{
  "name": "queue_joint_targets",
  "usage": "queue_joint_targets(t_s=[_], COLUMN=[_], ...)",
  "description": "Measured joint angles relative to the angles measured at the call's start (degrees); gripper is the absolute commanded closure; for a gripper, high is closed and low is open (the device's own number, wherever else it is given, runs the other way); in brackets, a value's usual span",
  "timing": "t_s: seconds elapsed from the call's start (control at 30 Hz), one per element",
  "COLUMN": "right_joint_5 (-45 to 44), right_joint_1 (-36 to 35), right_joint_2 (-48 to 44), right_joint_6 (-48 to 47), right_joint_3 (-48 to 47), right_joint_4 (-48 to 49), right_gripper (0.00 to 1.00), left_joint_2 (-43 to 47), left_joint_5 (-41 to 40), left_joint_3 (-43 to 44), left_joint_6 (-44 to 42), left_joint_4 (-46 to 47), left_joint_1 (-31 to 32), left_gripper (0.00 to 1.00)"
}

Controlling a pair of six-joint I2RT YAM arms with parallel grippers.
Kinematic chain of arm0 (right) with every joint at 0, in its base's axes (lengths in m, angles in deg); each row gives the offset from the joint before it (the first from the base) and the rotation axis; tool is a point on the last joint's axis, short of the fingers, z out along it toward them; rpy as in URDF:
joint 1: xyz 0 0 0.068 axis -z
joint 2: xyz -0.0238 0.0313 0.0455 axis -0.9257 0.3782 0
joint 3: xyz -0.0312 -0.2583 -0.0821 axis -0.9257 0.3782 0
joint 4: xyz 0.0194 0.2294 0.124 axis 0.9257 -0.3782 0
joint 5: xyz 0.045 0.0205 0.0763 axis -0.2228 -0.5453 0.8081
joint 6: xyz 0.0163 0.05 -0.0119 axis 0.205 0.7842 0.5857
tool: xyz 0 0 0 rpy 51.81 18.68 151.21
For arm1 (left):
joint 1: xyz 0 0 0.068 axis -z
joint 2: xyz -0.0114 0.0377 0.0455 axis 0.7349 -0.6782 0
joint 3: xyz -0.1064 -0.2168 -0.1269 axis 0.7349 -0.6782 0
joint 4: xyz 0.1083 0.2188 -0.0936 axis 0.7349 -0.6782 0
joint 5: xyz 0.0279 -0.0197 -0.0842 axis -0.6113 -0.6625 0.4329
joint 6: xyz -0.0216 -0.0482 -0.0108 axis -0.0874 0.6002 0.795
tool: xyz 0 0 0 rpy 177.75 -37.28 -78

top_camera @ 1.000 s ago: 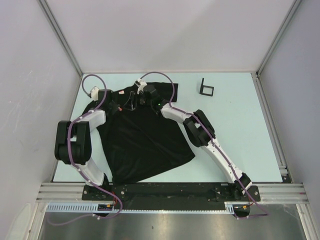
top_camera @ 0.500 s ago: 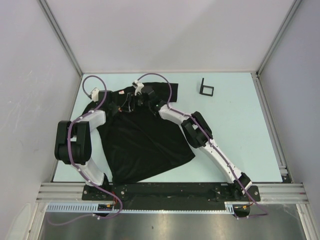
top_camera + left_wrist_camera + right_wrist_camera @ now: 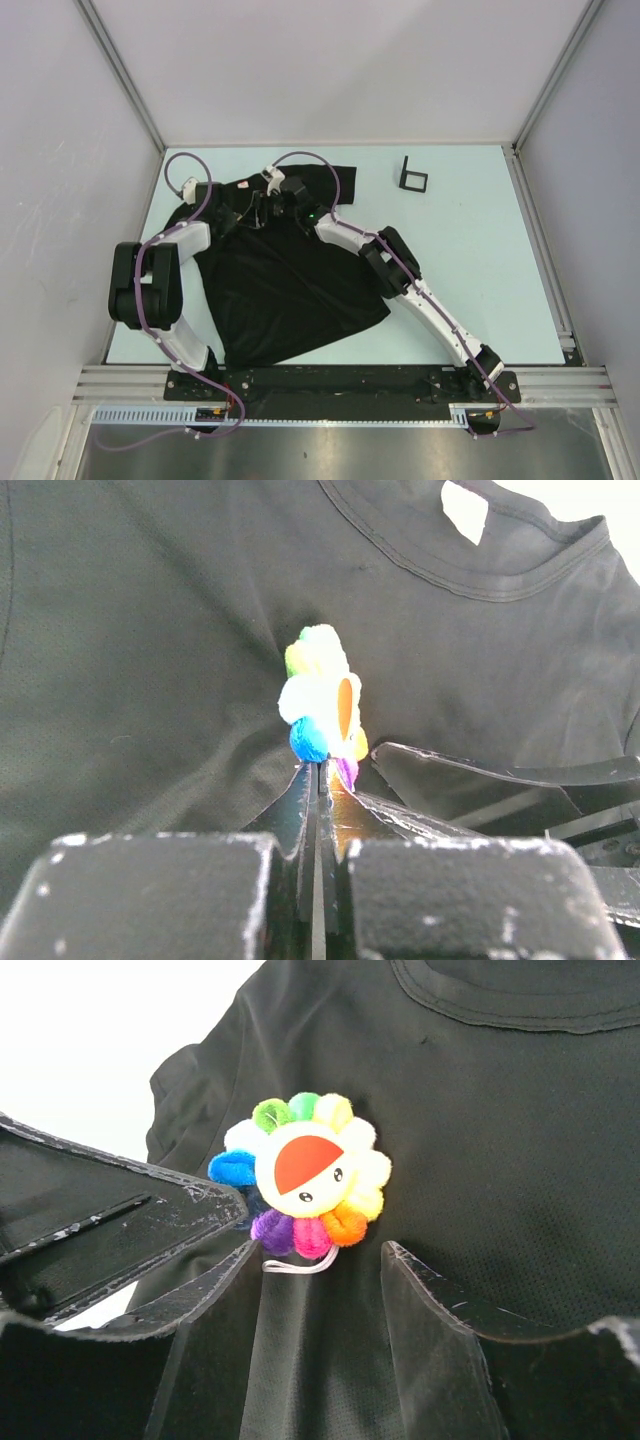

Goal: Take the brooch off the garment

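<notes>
Pale table (image 3: 480, 260), garment (image 3: 280, 290), left jaws pinching brooch (image 3: 322, 705)

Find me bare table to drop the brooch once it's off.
The widest bare table is right of the right arm, bounded by the black frame and the right rail. A small wedge lies between the garment hem and that arm's base. It is crowded at the collar, where the left gripper and right gripper meet at the brooch.

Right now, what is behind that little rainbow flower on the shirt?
The black garment lies right behind the brooch; a thin white loop peeks out below. The left hand pinches the brooch's lower edge. Its back and fastening are covered.
</notes>
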Motion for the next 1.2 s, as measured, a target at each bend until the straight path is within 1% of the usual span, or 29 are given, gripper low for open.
queue_joint_targets(t_s=[0.23,0.5,0.57,0.6,0.63,0.67,0.77,0.8,0.87,0.9,0.97,1.0,1.07,1.1,1.2], right_joint_5=[0.31,0.48,0.76,0.96,1.22,1.46,2.45,2.69,3.15,3.37,3.91,4.02,4.24,4.28,4.33], right_joint_1=[-0.02,-0.28,-0.37,-0.39,-0.44,-0.48,-0.48,-0.48,-0.39,-0.22,0.13,0.28,0.61,0.72,0.96], right_joint_2=[1.25,2.03,2.03,2.03,2.03,2.05,2.05,2.08,2.21,2.25,2.32,2.32,2.32,2.32,2.36], right_joint_6=[0.20,0.42,0.59,0.70,1.07,1.31,3.08,3.78,5.29,5.92,7.72,8.63,9.97,10.78,11.93], right_joint_3=[-1.88,-2.58,-2.58,-2.58,-2.58,-2.58,-2.58,-2.58,-2.56,-2.56,-2.08,-1.64,-0.72,-0.07,0.70], right_joint_4=[0.57,0.74,0.87,1.05,1.25,1.57,2.71,3.13,4.17,4.59,5.92,6.78,8.02,8.50,8.85], right_gripper=[0.46,0.56,0.67,0.74,0.91,0.99,1.00,1.00,1.00,1.00,1.00,1.00,1.00,1.00,1.00], left_joint_2=[0.52,1.33,1.42,1.46,1.60,1.70,1.99,2.05,2.10,2.12,2.38,2.64,3.41,4.00,5.81], left_joint_5=[0.68,1.09,1.49,1.70,1.92,2.10,2.78,3.04,3.41,3.45,3.52,3.61,3.78,3.93,4.50], left_joint_3=[-0.61,-1.22,-1.29,-1.42,-1.60,-1.79,-2.21,-2.23,-2.25,-2.27,-2.69,-3.04,-3.91,-4.55,-6.93], left_joint_6=[-0.02,-0.02,-0.07,-0.11,-0.24,-0.39,-0.52,-0.52,-0.76,-0.76,-0.72,-0.55,-0.11,0.55,2.25], left_joint_4=[0.04,0.04,0.07,0.11,0.17,0.33,0.90,1.05,1.40,1.55,2.10,2.27,2.56,2.75,3.58], left_joint_1=[-0.13,-0.20,-0.22,-0.22,-0.24,-0.24,-0.24,-0.24,-0.26,-0.28,-0.33,-0.46,-0.70,-0.94,-2.38], left_gripper=[1.00,1.00,1.00,1.00,1.00,1.00,0.98,0.93,0.87,0.78,0.71,0.62,0.53,0.45,0.37])
